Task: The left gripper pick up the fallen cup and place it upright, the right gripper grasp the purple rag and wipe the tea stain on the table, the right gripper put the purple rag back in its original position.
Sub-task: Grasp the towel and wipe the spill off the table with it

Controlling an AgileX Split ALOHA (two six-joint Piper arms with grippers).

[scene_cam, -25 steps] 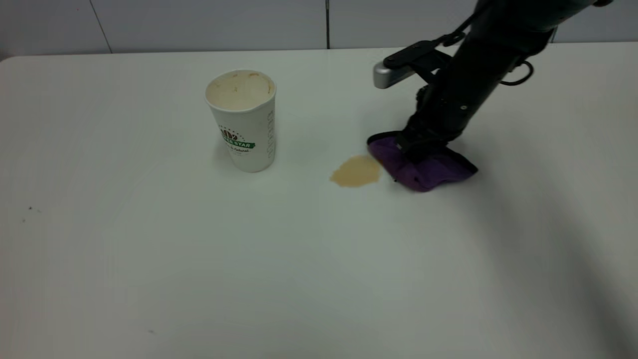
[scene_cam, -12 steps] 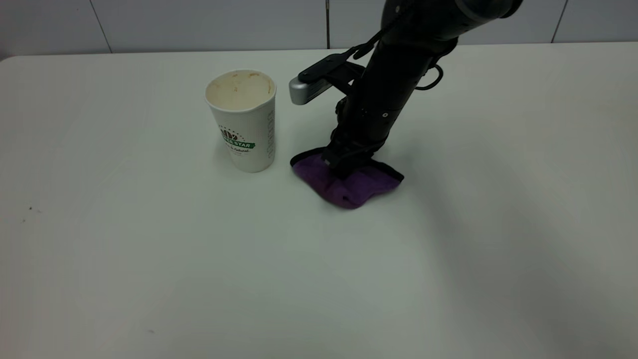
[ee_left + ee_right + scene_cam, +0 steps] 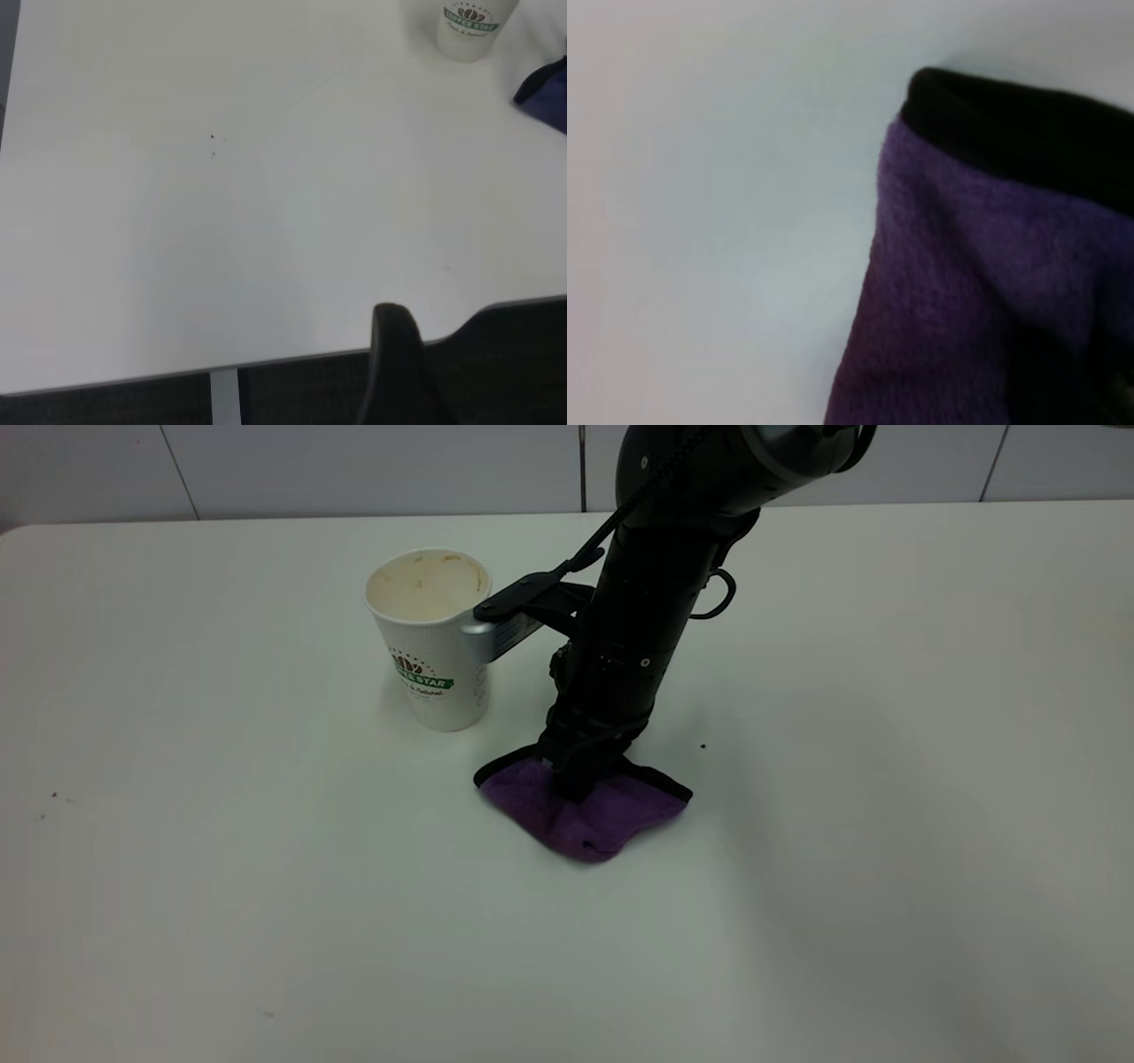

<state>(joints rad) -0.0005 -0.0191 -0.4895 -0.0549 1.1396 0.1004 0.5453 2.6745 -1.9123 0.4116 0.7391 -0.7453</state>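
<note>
The cup [image 3: 431,640] stands upright on the table [image 3: 266,886], its tan-stained mouth facing up; the left wrist view shows it far off [image 3: 469,25]. My right gripper [image 3: 574,781] points steeply down at a tilt, shut on the purple rag [image 3: 592,821] and pressing it flat against the table just right of and in front of the cup. The rag [image 3: 966,292] fills the right half of the right wrist view. The tea stain is out of view; no brown blotch shows. My left gripper [image 3: 423,359] is parked off the table's near edge, absent from the exterior view.
The silver block [image 3: 493,638] on the right arm hangs almost against the cup's side. A tiny dark speck [image 3: 702,746] lies right of the arm, with more specks [image 3: 53,794] at far left. A tiled wall [image 3: 354,469] backs the table.
The right gripper dragged the rag left across the spot where the stain lay, then toward the camera. The stain no longer shows. The cup has not moved.
</note>
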